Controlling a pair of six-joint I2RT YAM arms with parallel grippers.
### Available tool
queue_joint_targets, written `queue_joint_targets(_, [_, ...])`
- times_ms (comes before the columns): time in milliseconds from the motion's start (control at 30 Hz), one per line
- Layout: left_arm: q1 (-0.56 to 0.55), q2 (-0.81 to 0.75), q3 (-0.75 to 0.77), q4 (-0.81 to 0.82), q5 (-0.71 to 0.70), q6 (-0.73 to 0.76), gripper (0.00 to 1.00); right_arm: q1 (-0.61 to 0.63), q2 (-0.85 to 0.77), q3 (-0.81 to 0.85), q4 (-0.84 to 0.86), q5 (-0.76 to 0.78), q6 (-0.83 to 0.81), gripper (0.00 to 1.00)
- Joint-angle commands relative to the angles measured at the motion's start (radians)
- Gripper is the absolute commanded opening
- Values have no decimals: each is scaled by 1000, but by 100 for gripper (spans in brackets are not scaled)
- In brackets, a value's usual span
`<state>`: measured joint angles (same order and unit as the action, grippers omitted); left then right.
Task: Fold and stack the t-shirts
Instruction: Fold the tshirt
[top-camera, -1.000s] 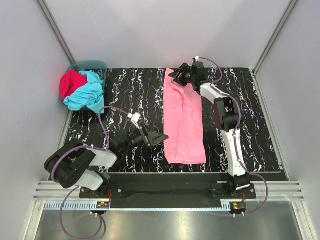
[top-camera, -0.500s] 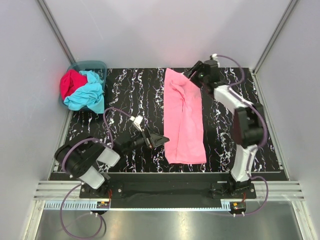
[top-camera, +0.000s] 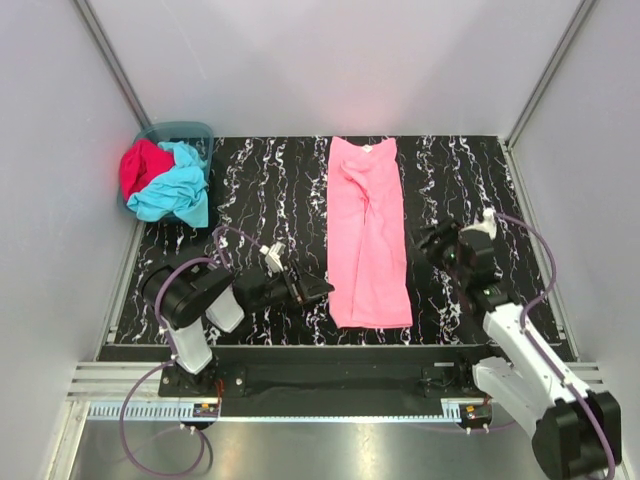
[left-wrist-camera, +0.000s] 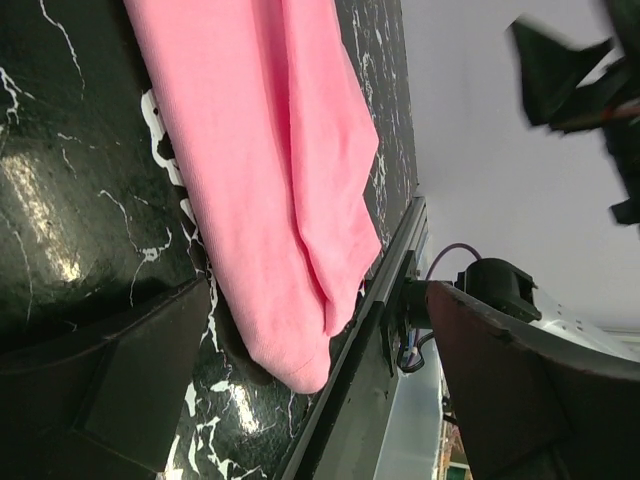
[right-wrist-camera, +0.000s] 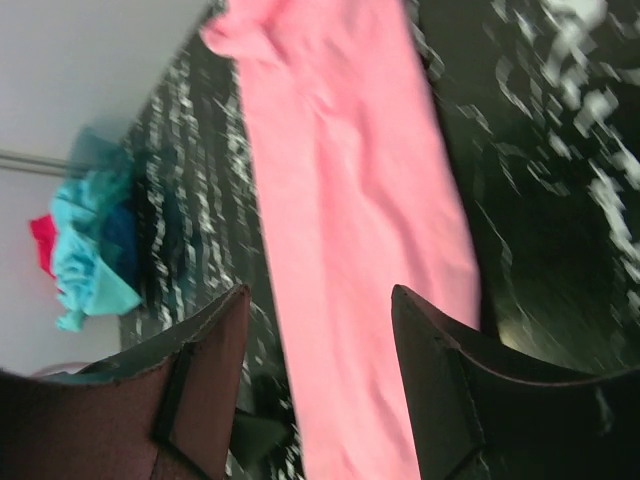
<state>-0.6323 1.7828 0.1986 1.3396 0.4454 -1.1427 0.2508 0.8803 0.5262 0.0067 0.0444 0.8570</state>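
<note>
While left tool (top-camera: 318, 290) and right tool (top-camera: 430, 245) gape empty | pink tee (top-camera: 368, 235): soft long folded strip | table (top-camera: 270, 190): black marbled

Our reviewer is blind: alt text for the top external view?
A pink t-shirt, folded into a long strip, lies on the table between the left gripper and right gripper, both open. A turquoise tee and red tee fill a basket at the far-left corner.
</note>
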Motion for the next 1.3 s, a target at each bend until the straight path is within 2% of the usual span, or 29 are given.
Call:
queue_joint_targets(0, [-6, 1, -48, 325, -10, 46, 99, 8, -144, -101, -151, 38, 51, 65])
queue_joint_targets(67, [-17, -2, -59, 325, -23, 52, 99, 8, -225, -141, -241, 43, 74, 65])
queue_joint_targets(167, [-36, 13, -51, 325, -37, 46, 99, 8, -250, -178, -313, 29, 120, 66])
queue_joint_targets(300, [-72, 44, -24, 325, -54, 37, 99, 8, -189, -204, -315, -78, 174, 65])
queue_joint_targets(633, [-132, 124, 19, 325, -82, 24, 99, 8, -104, -241, -307, -244, 158, 65])
queue_joint_targets(933, [-165, 106, -43, 325, -105, 11, 99, 8, -201, -105, -601, -133, 139, 65])
queue_joint_targets(1067, [-165, 55, -105, 314, -140, 8, 99, 8, -201, -42, -648, -103, 109, 65])
queue_joint_targets(1133, [-164, -2, -125, 274, -154, 21, 99, 8, -190, -37, -639, -80, 103, 66])
queue_joint_targets(1233, [-164, -124, -117, 85, -178, 76, 99, 8, -158, -45, -599, -89, 103, 66])
queue_joint_targets(1267, [-164, -164, -113, -57, -201, 95, 99, 8, -147, -48, -591, -89, 105, 66])
